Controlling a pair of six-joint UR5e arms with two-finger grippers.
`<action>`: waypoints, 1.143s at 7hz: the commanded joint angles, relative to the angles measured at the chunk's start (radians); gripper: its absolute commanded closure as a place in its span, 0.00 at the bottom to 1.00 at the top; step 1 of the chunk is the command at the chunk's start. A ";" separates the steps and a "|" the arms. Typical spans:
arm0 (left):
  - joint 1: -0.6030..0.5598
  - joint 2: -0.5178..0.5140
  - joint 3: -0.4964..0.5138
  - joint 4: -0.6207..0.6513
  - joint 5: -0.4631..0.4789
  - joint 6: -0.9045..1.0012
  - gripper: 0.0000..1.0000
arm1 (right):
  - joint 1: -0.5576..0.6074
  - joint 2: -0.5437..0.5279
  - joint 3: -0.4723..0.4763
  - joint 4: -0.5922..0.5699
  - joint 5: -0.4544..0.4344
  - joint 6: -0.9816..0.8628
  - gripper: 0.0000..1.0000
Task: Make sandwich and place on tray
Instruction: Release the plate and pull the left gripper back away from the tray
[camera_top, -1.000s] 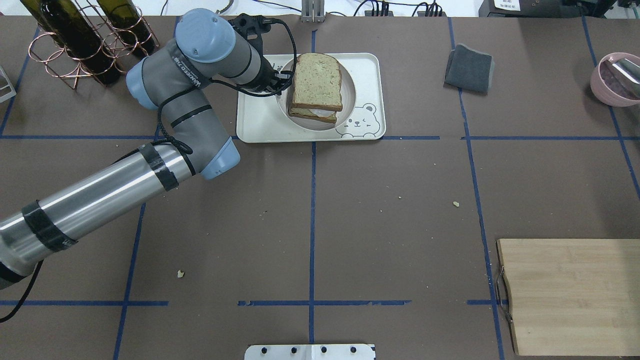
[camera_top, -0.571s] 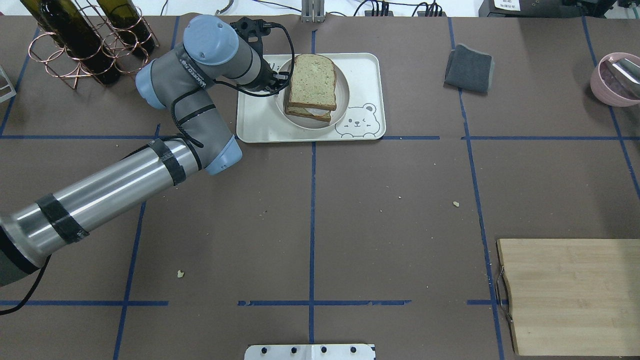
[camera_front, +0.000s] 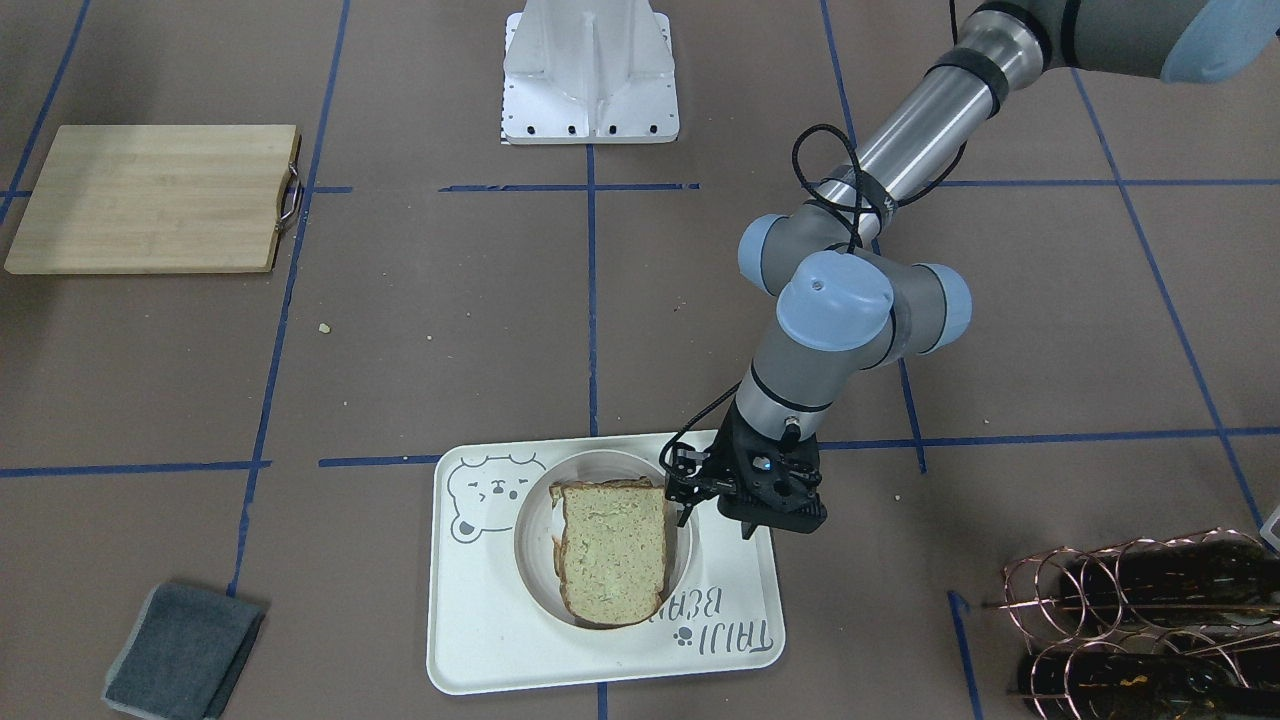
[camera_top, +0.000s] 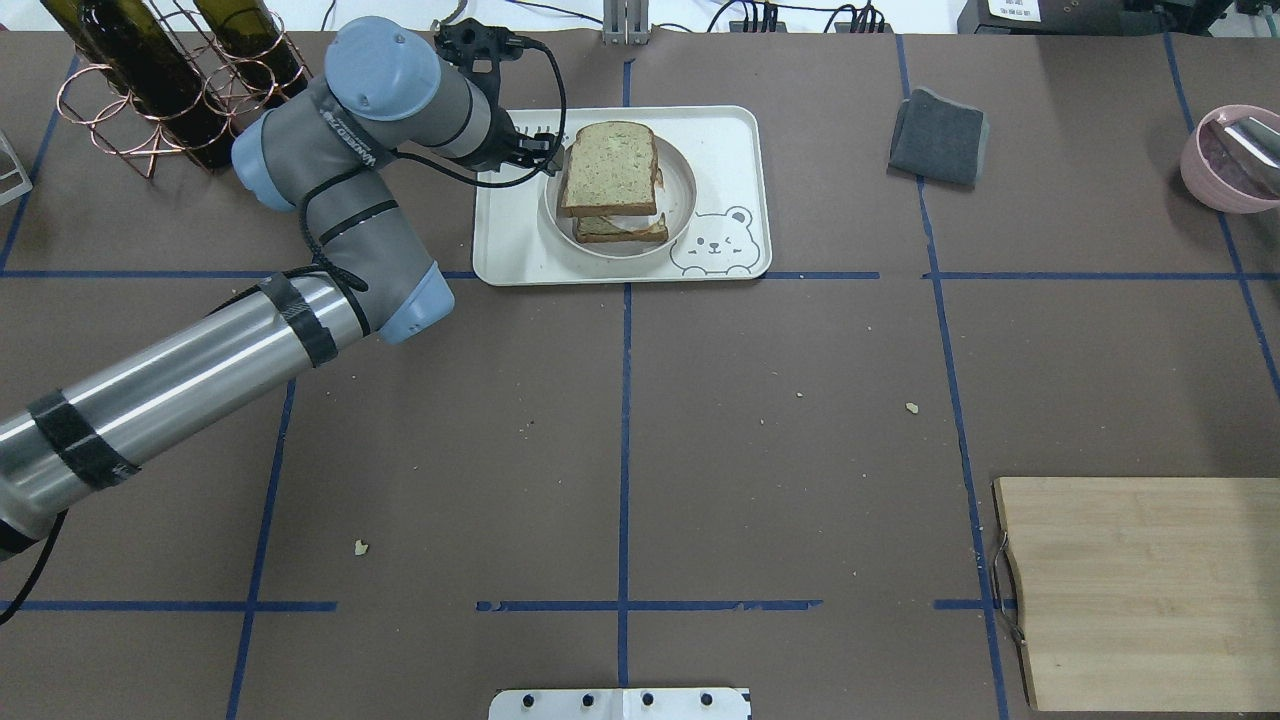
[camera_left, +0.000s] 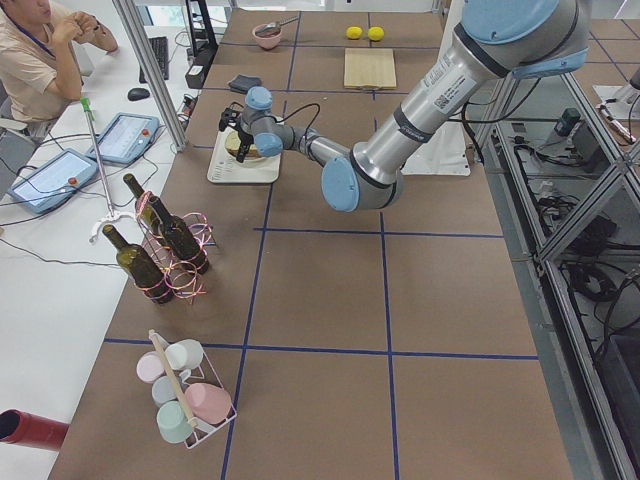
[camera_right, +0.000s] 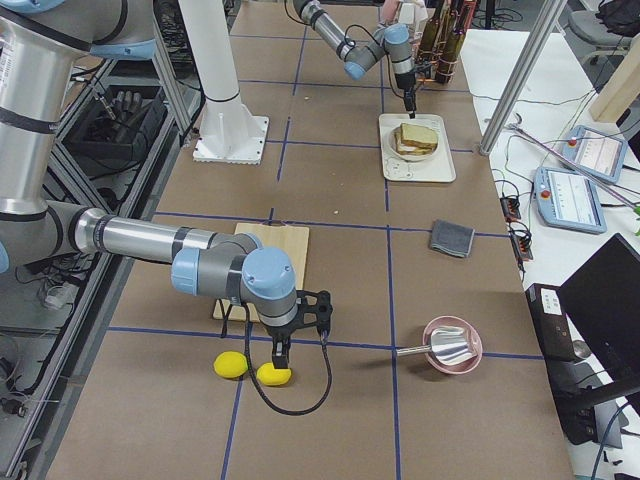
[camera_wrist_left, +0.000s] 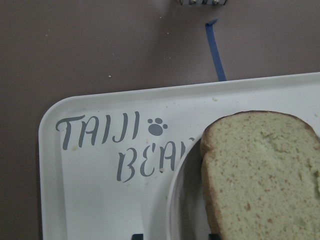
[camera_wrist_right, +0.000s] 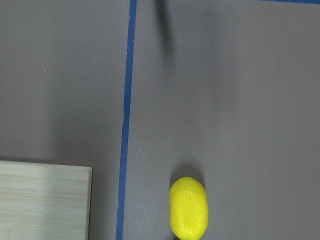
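The sandwich lies on a small round plate, and this plate stands on the tray, in the lower middle of the front-facing view. The upper slice is shifted a little against the lower one. In the overhead view a thin white layer shows between them at the lower edge. The tray's bear face is at the upper left of the plate in the front-facing view, and the grey lettering is at its lower right.

The left gripper points down at the right edge of the plate in that view. Its jaws are spread: one of the fingers is inside the plate, just beside the sandwich, and the other is outside the rim, over the tray. In the left wrist view the rim of the plate runs between the two dark fingertips at the bottom edge, and neither seems to press on it.

The right gripper shows only in the exterior right view, in its lower left part, over two lemons and near the cutting board. Whether it is spread or pressed together I cannot tell.

A folded grey cloth lies at the lower left of the front-facing view. A copper rack with dark bottles is at the lower right.
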 joint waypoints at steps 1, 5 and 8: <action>-0.056 0.164 -0.285 0.165 -0.069 0.128 0.00 | 0.000 0.001 0.002 0.000 0.002 0.010 0.00; -0.243 0.625 -0.764 0.361 -0.233 0.561 0.00 | 0.000 -0.001 0.001 0.000 0.000 0.009 0.00; -0.552 0.865 -0.744 0.436 -0.439 0.847 0.00 | 0.000 -0.001 -0.001 0.000 -0.002 0.007 0.00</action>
